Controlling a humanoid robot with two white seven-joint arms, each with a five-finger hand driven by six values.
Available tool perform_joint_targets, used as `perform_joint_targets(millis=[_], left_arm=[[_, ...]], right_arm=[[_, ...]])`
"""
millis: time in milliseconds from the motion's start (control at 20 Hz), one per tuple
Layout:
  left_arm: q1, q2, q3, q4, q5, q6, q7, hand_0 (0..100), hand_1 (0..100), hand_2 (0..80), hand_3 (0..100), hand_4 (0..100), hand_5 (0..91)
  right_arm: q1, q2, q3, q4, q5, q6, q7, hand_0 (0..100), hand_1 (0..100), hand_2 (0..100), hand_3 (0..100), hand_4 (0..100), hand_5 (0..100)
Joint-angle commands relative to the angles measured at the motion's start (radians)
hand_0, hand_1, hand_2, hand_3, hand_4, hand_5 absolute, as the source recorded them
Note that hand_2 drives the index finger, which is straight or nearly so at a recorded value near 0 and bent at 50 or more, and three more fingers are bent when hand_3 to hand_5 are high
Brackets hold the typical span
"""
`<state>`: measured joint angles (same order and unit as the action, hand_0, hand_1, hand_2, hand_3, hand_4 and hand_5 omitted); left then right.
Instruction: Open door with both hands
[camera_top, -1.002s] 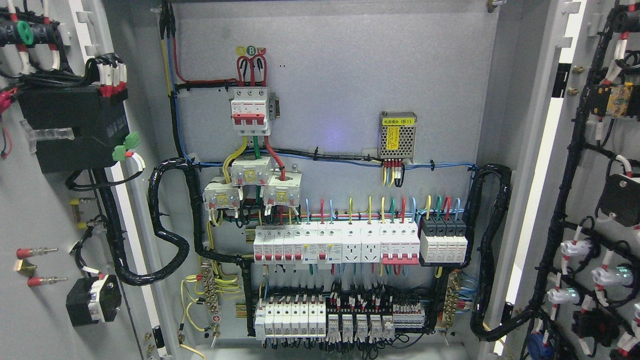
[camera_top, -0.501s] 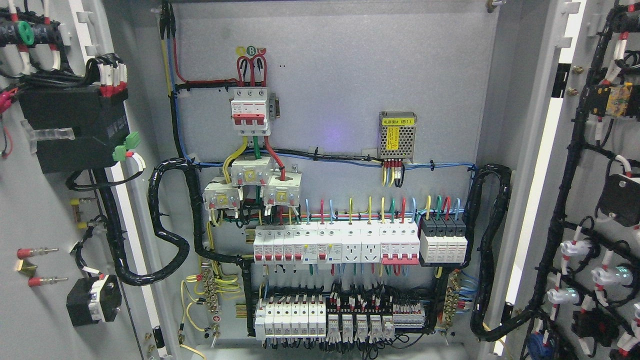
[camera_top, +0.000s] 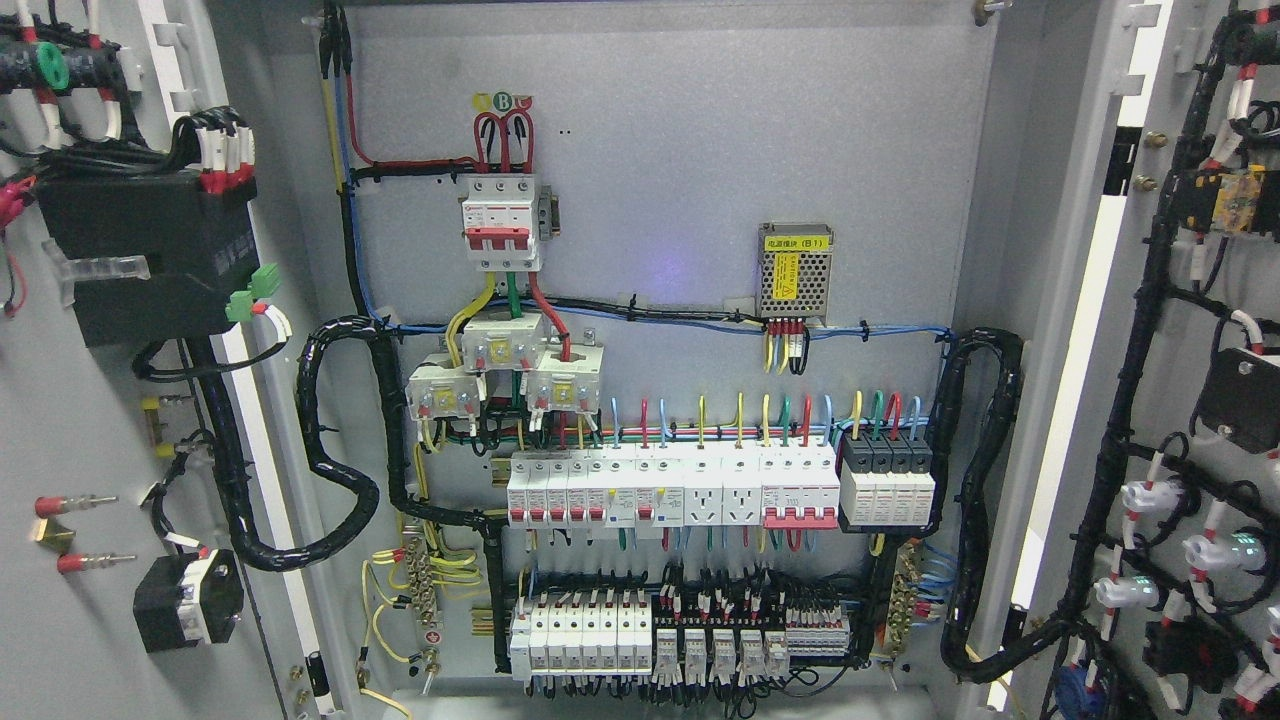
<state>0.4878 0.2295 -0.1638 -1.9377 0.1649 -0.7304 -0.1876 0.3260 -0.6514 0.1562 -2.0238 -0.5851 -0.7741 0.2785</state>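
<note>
My view showed a grey back panel (camera_top: 680, 150), white breakers (camera_top: 620, 488) with red levers, black conduit (camera_top: 330, 430).

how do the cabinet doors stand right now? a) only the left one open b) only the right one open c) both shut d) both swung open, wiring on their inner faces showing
d: the left door and right door both stand swung outward with their inner wiring facing the camera, and the breaker panel between them is fully exposed; no robot hand is in view.
</note>
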Motion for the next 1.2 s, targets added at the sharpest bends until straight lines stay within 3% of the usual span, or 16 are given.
perform_joint_targets(millis=[0, 401, 701, 1152], left_arm=[[-0.052, -0.012, 0.035, -0.050, 0.013, -0.023, 0.000, 0, 0, 0.0, 0, 3, 0.0], [-0.069, -0.001, 0.075, -0.058, 0.083, -0.161, 0.002, 0, 0, 0.0, 0, 3, 0.0], [-0.087, 0.028, 0.099, -0.056, 0.145, -0.187, 0.002, 0, 0, 0.0, 0, 3, 0.0], [-0.094, 0.073, 0.099, -0.056, 0.212, -0.305, 0.002, 0, 0, 0.0, 0, 3, 0.0]], right_arm=[[0.010, -0.050, -0.102, -0.029, -0.007, -0.001, -0.001, 11, 0, 0, 0, 0, 0], [0.011, -0.077, -0.138, -0.009, -0.099, 0.007, -0.001, 11, 0, 0, 0, 0, 0], [0.024, -0.097, -0.138, 0.007, -0.186, 0.009, 0.001, 11, 0, 0, 0, 0, 0], [0.099, -0.117, -0.179, 0.014, -0.191, 0.004, 0.004, 11, 0, 0, 0, 0, 0]])
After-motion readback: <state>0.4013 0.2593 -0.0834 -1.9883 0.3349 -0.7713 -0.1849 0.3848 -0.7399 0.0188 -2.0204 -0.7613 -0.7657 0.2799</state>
